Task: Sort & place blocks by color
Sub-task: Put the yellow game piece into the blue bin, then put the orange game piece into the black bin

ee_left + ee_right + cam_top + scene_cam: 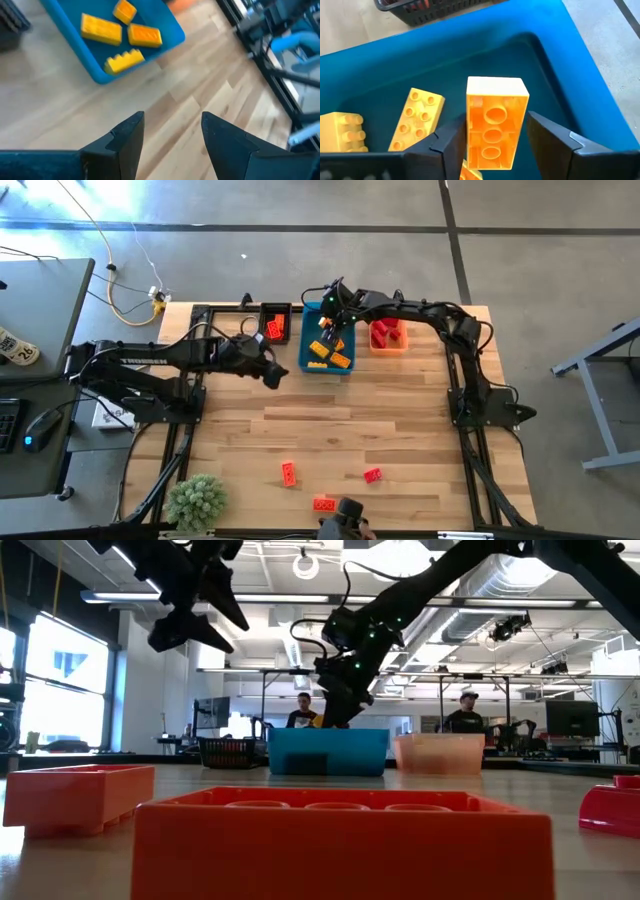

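The right gripper hangs over the blue bin at upper centre of the high view, a yellow-orange brick between its fingers; whether they grip it or have let go, I cannot tell. More yellow bricks lie in that bin. Red bricks fill the orange bin to its right. Three loose bricks sit at lower centre. The left gripper, at left of centre, is spread and empty

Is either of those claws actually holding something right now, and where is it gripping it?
The right gripper, over the blue bin, has a yellow-orange block between its fingers at the long sides; whether it still grips cannot be told. The left gripper is open and empty.
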Available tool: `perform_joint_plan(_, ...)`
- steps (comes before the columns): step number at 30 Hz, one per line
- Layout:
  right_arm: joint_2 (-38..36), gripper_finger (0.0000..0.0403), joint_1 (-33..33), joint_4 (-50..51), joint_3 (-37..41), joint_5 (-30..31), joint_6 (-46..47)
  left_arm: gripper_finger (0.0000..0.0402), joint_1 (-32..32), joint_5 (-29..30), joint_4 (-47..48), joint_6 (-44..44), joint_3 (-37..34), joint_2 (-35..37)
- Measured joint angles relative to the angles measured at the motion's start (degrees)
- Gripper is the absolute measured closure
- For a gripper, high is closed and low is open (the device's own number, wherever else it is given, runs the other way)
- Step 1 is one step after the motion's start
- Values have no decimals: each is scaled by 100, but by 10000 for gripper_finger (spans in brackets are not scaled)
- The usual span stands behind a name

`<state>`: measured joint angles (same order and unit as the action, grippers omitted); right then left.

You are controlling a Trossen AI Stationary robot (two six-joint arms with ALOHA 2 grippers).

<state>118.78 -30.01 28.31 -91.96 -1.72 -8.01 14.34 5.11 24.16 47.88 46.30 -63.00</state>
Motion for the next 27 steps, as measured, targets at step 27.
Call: perform_joint_plan(27,0,164,-36,1587,-915,-55,249,216,-627,-555,-812,-2640,0,-327)
